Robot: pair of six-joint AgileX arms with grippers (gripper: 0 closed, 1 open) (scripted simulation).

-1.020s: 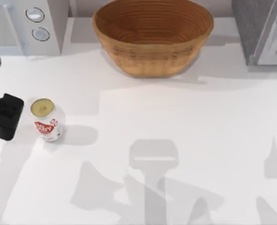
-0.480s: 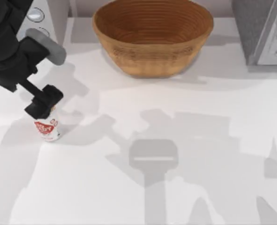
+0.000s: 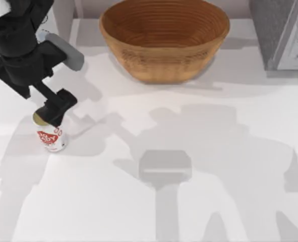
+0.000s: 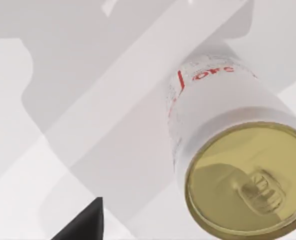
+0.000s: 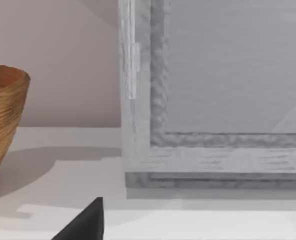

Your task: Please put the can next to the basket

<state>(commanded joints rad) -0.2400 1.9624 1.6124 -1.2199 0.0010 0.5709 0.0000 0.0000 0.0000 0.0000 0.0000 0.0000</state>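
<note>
The left gripper (image 3: 50, 115) is hovering right over the can (image 3: 51, 137), grip state impossible to tell, while the can is standing at the table's (image 3: 199, 201) left, well apart from the wicker basket (image 3: 164, 38), so grasping and carrying are remaining.

The can (image 4: 223, 145) stood upright on the white table (image 4: 47, 45), its gold top close below the camera.

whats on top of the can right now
The left hand sits over the can, covering part of its gold top from above; whether it touches is hidden. The left wrist view shows the top bare.
</note>
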